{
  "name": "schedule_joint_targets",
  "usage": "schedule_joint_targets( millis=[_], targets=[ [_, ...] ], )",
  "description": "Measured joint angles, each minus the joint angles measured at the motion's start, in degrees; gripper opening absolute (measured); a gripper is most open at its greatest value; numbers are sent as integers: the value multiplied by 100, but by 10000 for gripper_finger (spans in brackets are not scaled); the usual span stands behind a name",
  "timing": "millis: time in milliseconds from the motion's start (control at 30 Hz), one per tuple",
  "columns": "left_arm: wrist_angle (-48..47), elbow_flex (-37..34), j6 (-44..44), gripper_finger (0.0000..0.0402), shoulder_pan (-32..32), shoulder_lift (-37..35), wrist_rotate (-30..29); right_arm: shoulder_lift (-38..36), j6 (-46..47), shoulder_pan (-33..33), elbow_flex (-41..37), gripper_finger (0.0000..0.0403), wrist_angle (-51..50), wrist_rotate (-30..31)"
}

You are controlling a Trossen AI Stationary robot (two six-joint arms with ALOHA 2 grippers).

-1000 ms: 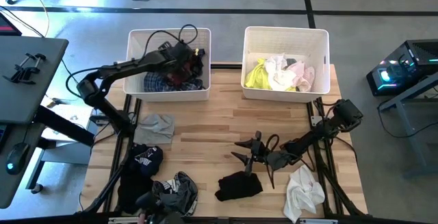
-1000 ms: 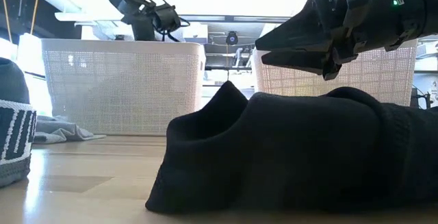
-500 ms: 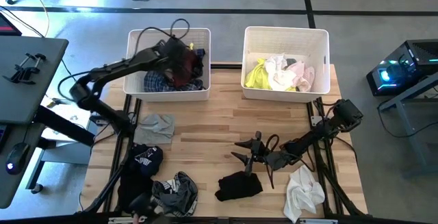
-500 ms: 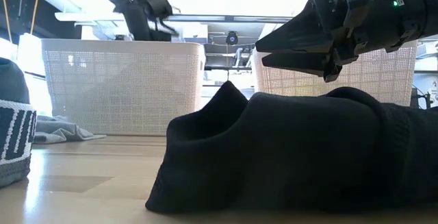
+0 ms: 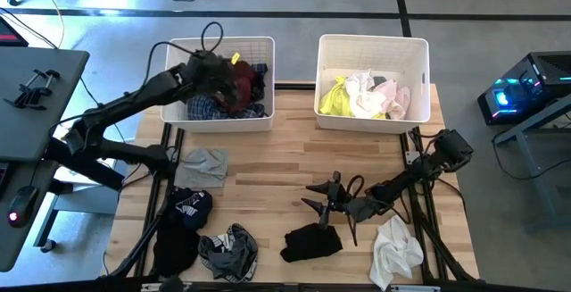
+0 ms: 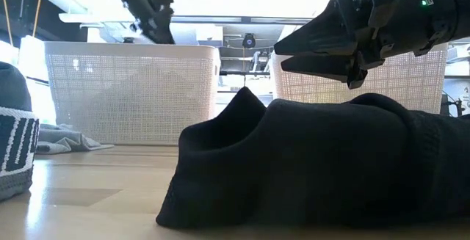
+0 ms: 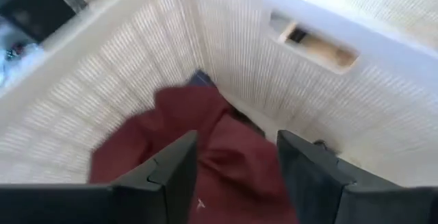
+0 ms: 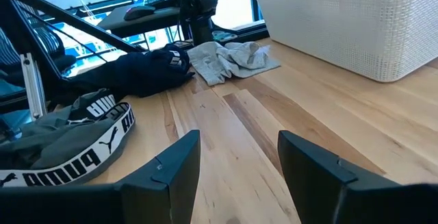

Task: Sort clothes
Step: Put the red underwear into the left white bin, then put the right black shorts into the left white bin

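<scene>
From above: left gripper [image 5: 217, 62] over the left bin [image 5: 178, 53], jaws apart and empty, a maroon garment [image 5: 243, 85] lying beneath; right gripper [image 5: 319, 201] half open, empty, just above a black garment [image 5: 312, 241] on the table [image 5: 277, 167]. Table level: black garment in the foreground, right gripper over it. Left wrist: maroon garment inside the bin, fingers [image 7: 171, 172] parted. Right wrist: grey garment [image 8: 233, 58] far across the table.

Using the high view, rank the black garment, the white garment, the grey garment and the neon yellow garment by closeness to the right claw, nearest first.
From the right claw, open above the table's near middle:
1. Black garment, just in front of it.
2. White garment, at the near right edge.
3. Neon yellow garment in the right bin and grey garment on the table's left: too close to call.
</scene>
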Motion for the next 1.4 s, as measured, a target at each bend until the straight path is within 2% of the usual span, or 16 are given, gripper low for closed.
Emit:
schedule_joint_targets(
  millis=[233, 367, 467, 600, 867, 1000, 1167, 1400],
  targets=[
    [830, -1196, -240, 151, 527, 532, 11, 0, 26, 0, 2, 185, -25, 0],
    [1121, -1567, -319, 138, 770, 1034, 193, 0, 26, -5, 2, 185, -39, 0],
    [1141, -1572, -311, 131, 845, 1372, 298, 0, 31, -39, 2, 185, -39, 0],
    [1058, -1464, -216, 129, 838, 1412, 281, 0, 83, -83, 2, 185, -38, 2],
    [461, -946, -306, 129, 458, 537, 260, 1, 86, -90, 2, 185, -39, 2],
    [368, -883, -256, 129, -145, -111, 251, 2, -56, -71, 0, 185, 42, 3],
    [413, -883, -363, 129, -1329, -757, 229, -317, -812, 137, 0, 185, 175, 9],
    [1211, -881, -452, 129, -3267, -881, -81, -1144, -2208, 718, 0, 185, 95, 73]
  ],
)
